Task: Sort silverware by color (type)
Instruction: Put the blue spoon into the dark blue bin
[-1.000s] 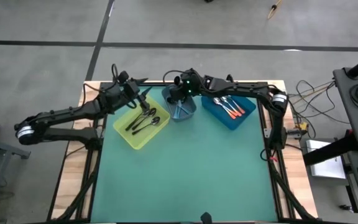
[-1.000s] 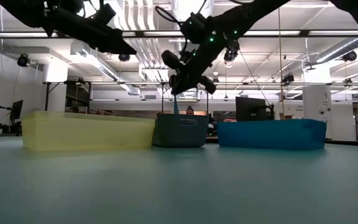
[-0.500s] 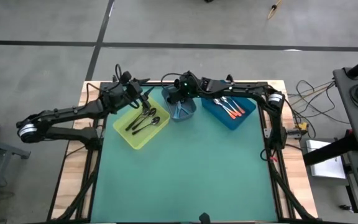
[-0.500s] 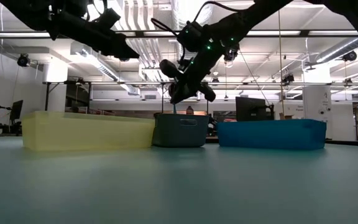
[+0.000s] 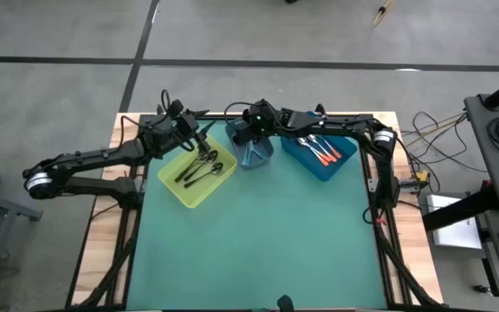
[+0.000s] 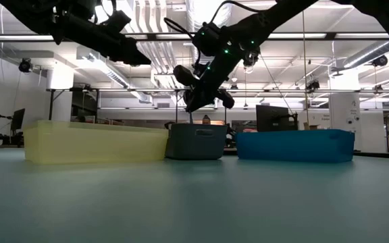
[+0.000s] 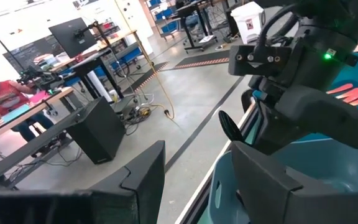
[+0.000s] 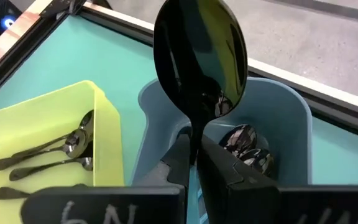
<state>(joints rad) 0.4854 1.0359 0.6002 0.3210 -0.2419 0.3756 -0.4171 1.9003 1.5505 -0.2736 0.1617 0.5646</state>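
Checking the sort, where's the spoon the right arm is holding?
In the high view, the right tool holds the spoon over the grey-blue bin, between the yellow and blue bins.

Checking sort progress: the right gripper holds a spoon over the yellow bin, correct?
Not quite. The right gripper does hold a spoon, but over the grey-blue bin, not the yellow bin; the right wrist view shows this.

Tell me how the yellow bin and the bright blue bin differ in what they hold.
The yellow bin holds spoons with black handles; the blue bin holds spoons with orange-red handles. The yellow bin sits left of the small grey-blue bin, under the left hand; the blue bin sits to its right. Both are shallow plastic bins at the table's far edge, each with one colour only.
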